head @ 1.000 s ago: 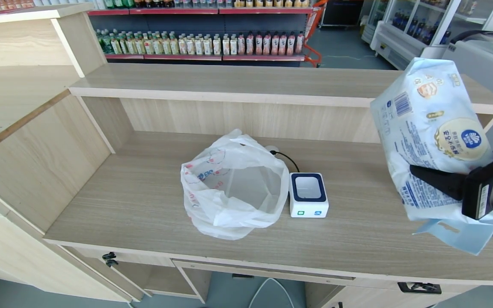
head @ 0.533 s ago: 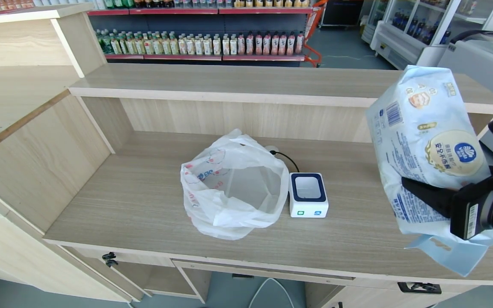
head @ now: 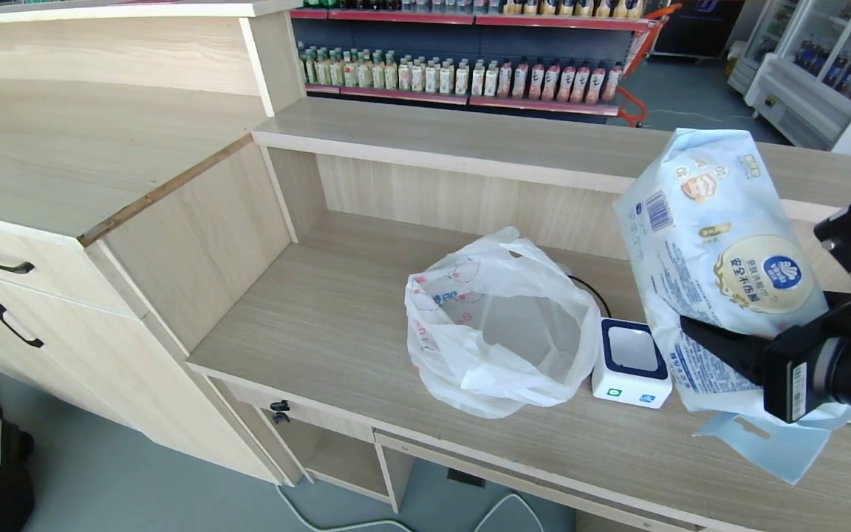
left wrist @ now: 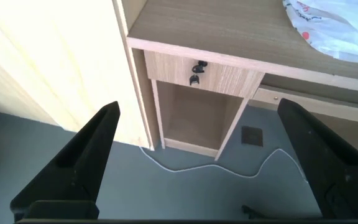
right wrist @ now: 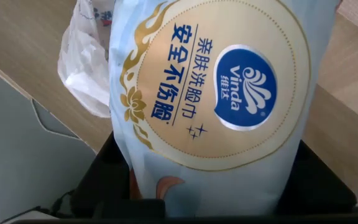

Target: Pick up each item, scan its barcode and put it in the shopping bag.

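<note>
Left gripper (left wrist: 199,112): spread wide, empty, low before the counter front (left wrist: 229,71). Beyond the tips of the right gripper (head: 706,336): crinkly translucent shopping bag (head: 503,325), mouth slumped open, then boxy glass-topped scanner (head: 631,362) nearest. Clamped tight between those jaws: soft glossy tissue pack (head: 713,251), upright. Best tilted with barcode (head: 658,212) down over the scanner window, slowly, flattening the film.

The head camera looks forward and down over the desk (head: 322,318) from above, the left wrist camera hangs low facing the desk's front edge and the floor (left wrist: 185,186), the right wrist camera sits close against the tissue pack (right wrist: 216,112), and all three catch the shopping bag (head: 499,325).
</note>
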